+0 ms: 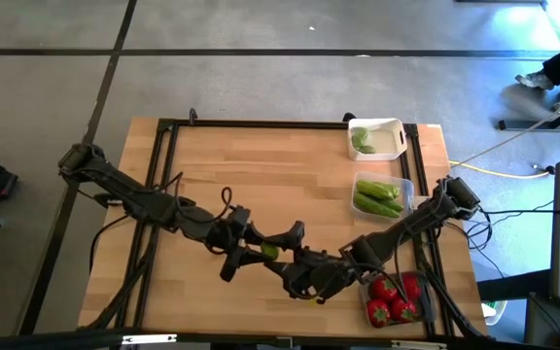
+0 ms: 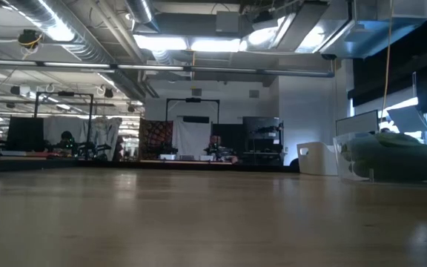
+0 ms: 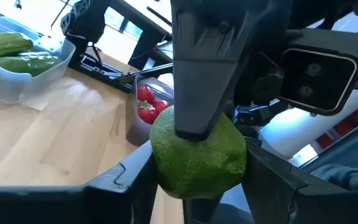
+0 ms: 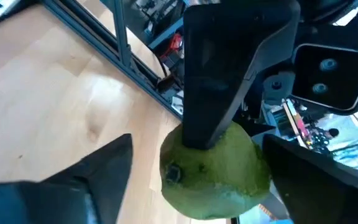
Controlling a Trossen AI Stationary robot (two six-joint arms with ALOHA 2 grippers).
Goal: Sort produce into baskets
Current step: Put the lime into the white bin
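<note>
- Mid-surface, near front edge: left gripper [image 1: 261,251] jaws clamp a lime [image 1: 270,251] [image 3: 197,152], held above the surface [image 1: 261,175].
- Right gripper [image 1: 295,267] meets it, jaws wide either side of lime [image 4: 216,168], w/o gripping.
- Red-filled basket [image 1: 397,301] at front right; pod basket [image 1: 385,194] and white basket [image 1: 377,138] behind.

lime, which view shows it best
The left wrist view: the lime is mid-frame, clamped by the left gripper, with a finger of the right gripper across its top. The right wrist view also shows it close, partly covered by a finger. The high view gives a small green spot between the arms; the low view misses it.
</note>
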